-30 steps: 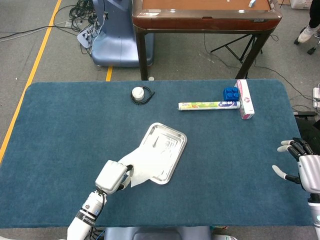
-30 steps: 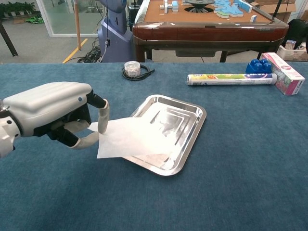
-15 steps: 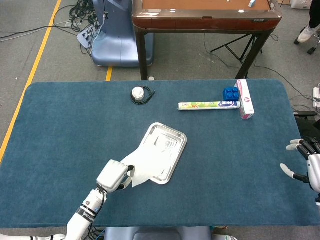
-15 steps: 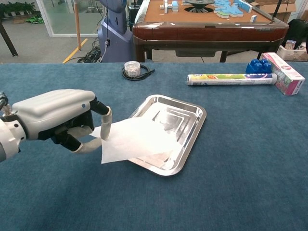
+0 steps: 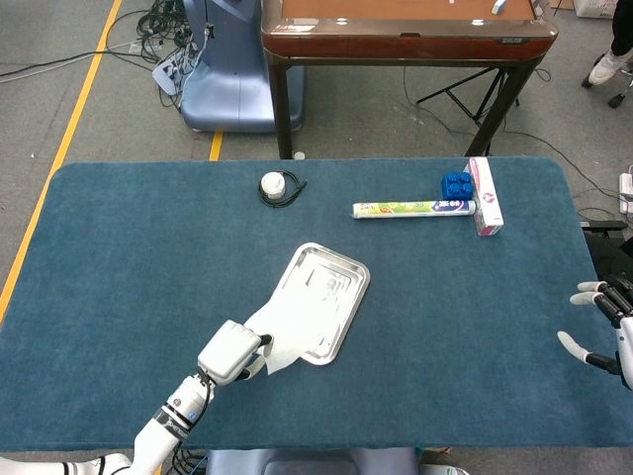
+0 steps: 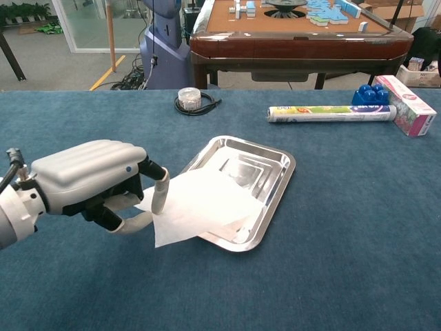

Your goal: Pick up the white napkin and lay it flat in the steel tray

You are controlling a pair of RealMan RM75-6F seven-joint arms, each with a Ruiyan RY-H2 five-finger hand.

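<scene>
The white napkin (image 6: 200,205) lies partly over the near left part of the steel tray (image 6: 272,167), its near corner hanging over the tray's rim onto the cloth. My left hand (image 6: 96,184) pinches the napkin's left edge between thumb and a finger. In the head view the left hand (image 5: 229,352) sits just left of the tray (image 5: 341,275), with the napkin (image 5: 297,322) spread over the tray's near half. My right hand (image 5: 605,330) hovers at the table's right edge, fingers spread, holding nothing; the chest view does not show it.
At the back of the blue table lie a small round tin on a black cord (image 6: 189,98), a foil roll box (image 6: 331,112), a blue block (image 6: 371,94) and a pink box (image 6: 412,95). A wooden table (image 6: 296,34) stands behind.
My left hand has moved right toward the tray, dragging the napkin further onto it. The right hand has drawn back toward the table's right edge.
</scene>
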